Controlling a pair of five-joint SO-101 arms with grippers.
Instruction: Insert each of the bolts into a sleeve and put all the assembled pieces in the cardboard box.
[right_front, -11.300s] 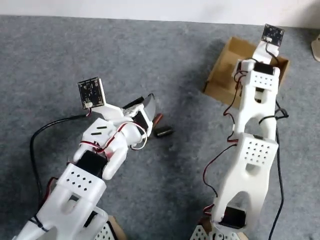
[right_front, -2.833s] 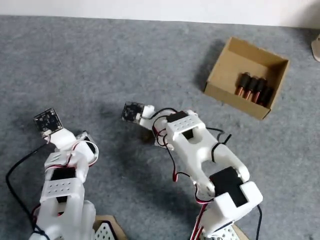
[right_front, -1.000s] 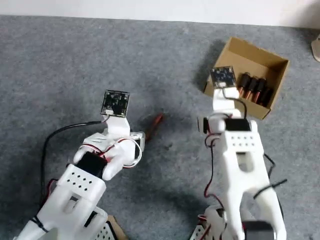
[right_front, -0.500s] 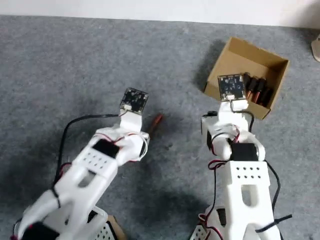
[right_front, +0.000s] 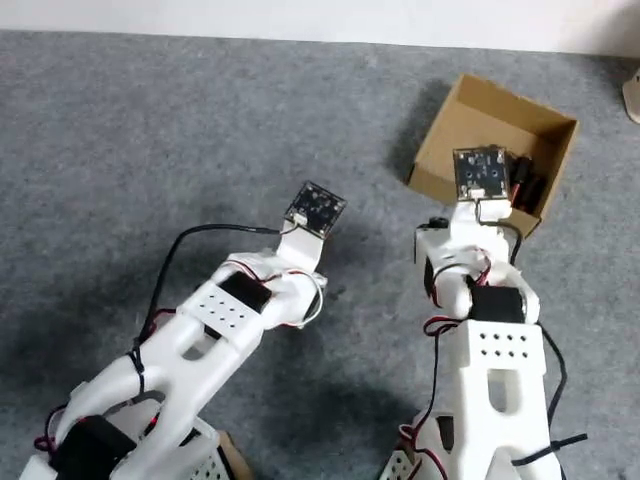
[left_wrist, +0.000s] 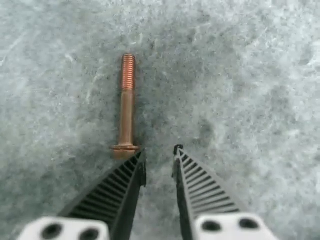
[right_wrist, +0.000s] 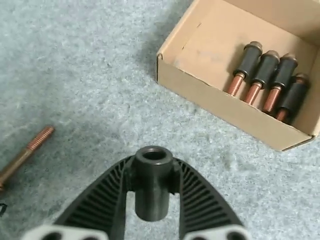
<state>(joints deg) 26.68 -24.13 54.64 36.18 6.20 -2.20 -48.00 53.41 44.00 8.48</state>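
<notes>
A copper bolt (left_wrist: 126, 105) lies on the grey carpet, its head just ahead of one fingertip of my left gripper (left_wrist: 159, 151). That gripper is open by a narrow gap, with nothing between its fingers. My right gripper (right_wrist: 151, 167) is shut on a black sleeve (right_wrist: 151, 186), held upright with its bore showing. The bolt (right_wrist: 25, 152) lies off to one side of it. Beyond stands the cardboard box (right_wrist: 220, 106) with several assembled pieces (right_wrist: 267, 75) lined up inside. From above, the left arm (right_front: 230, 310) hides the bolt, and the right arm (right_front: 490, 330) stands just short of the box (right_front: 468, 120).
Grey carpet covers the table around both arms. The box sits at the far right, with open carpet to its left and between the two arms. A pale object (right_front: 631, 95) pokes in at the right edge.
The left arm has stretched forward and rightward over the bolt, which its wrist now covers from above. The right arm has shifted toward the box, still holding the sleeve.
</notes>
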